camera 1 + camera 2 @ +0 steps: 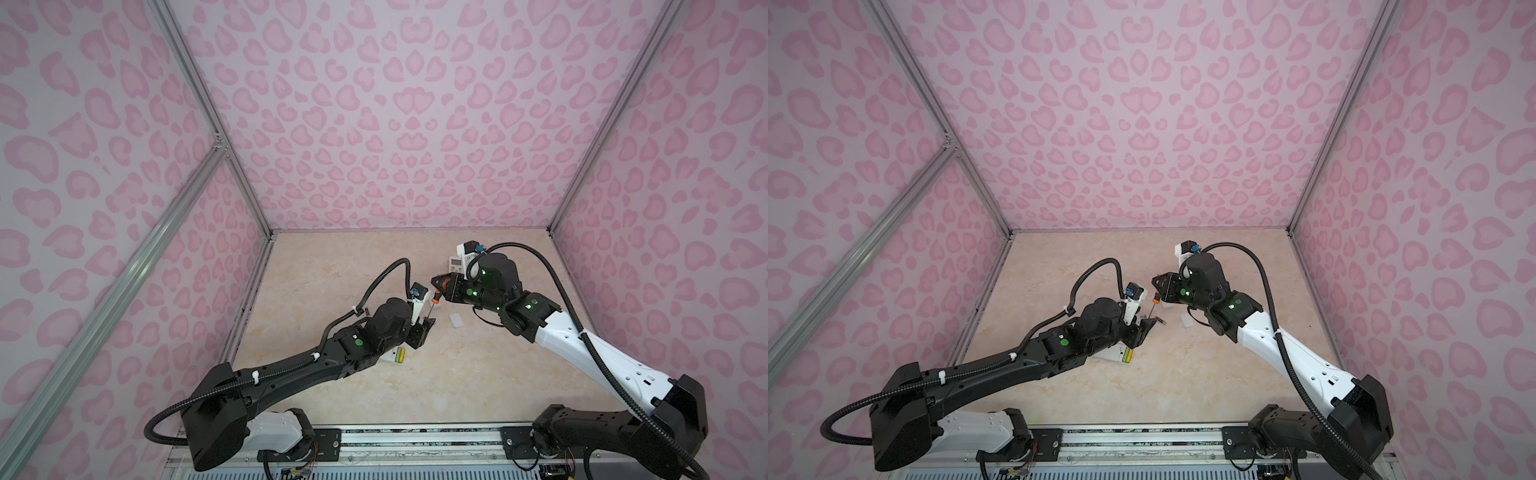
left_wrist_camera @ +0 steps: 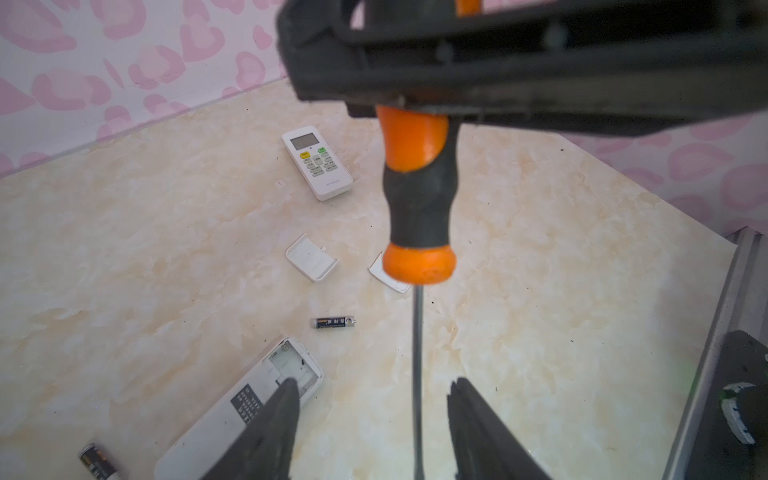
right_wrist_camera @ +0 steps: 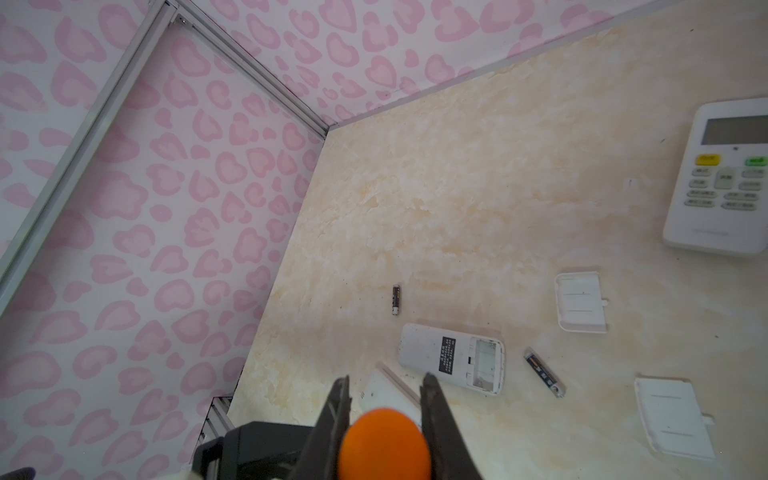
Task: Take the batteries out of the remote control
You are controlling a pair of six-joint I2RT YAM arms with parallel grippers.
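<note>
Above the middle of the beige marble-patterned table, long orange-and-black-handled steel screwdriver, near upright, tip down. Clamped at the orange handle top by the right gripper, black fingers pressed to either side. Lower down, left gripper spread apart, thin shaft between its fingers without visible contact. Near the table's middle, face down, white remote with open, empty battery bay. Loose on the tabletop just beside it, slim black gold-ended battery on one side, second black battery on the other, neither touching it. Toward the front, just left of the middle, partly under the left arm, second white remote with yellow and green batteries side by side in its bay. Toward the far edge, face up, white remote with screen and buttons. Between that and the face-down one, two small white rectangular covers, lying apart
</note>
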